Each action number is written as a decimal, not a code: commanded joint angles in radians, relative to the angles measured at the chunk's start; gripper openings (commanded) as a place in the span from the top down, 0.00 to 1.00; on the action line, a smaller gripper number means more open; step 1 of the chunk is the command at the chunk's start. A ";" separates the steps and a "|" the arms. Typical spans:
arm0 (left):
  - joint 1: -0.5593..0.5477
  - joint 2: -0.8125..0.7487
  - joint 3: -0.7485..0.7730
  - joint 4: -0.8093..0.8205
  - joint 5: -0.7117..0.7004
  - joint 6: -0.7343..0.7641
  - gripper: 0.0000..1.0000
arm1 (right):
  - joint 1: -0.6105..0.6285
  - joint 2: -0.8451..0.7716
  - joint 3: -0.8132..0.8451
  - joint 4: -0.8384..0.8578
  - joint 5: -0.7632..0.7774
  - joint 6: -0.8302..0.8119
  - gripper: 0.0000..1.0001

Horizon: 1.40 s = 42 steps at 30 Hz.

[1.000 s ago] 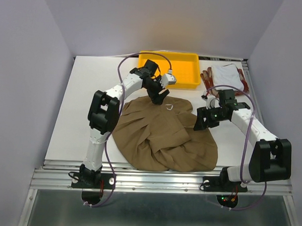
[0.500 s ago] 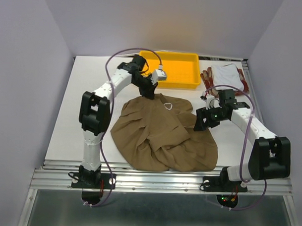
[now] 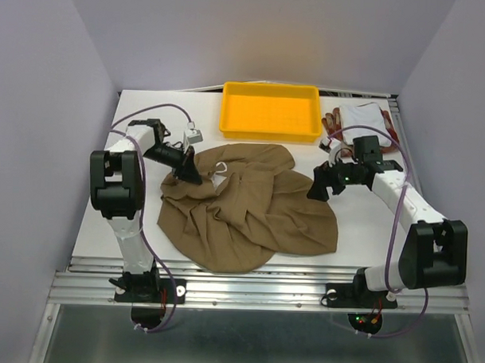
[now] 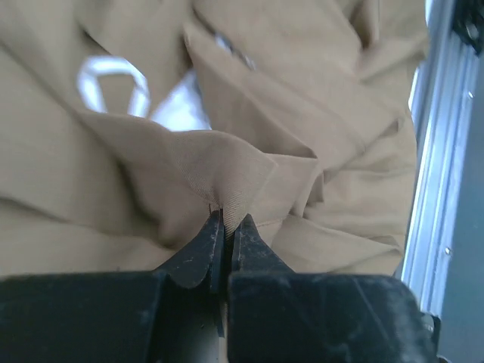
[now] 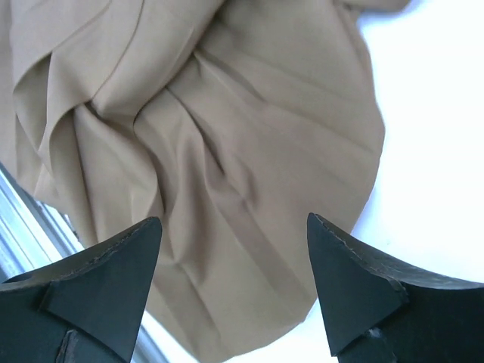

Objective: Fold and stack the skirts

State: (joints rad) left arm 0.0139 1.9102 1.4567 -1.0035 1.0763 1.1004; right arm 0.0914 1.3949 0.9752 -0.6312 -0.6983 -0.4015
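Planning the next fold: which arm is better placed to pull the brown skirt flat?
Left: the left gripper is shut on a fold of the tan skirt; the right gripper hangs open above its edge, holding nothing.

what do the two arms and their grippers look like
The left arm and right arm have white links with chunky black joints, each trailed by a looping purple cable. The left gripper and right gripper are black, with two pointed wedge-shaped fingers.
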 commanded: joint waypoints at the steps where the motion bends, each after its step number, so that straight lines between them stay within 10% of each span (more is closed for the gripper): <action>1: 0.020 0.013 -0.050 -0.064 0.033 0.135 1.00 | -0.005 0.019 0.013 0.157 -0.072 -0.043 0.18; 12: 0.041 -0.002 -0.062 0.036 -0.061 0.047 1.00 | 0.095 0.254 0.042 0.579 -0.222 0.490 0.28; 38: 0.124 0.016 0.034 -0.035 -0.070 0.075 1.00 | 0.234 0.584 0.077 1.153 -0.352 0.825 0.50; 42: 0.132 0.010 0.042 -0.034 -0.064 0.062 1.00 | 0.243 0.589 0.077 1.177 -0.359 0.851 0.74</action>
State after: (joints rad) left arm 0.1322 1.9640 1.4578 -1.0042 1.0016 1.1561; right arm 0.3176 1.9736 1.0317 0.4297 -1.0069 0.4000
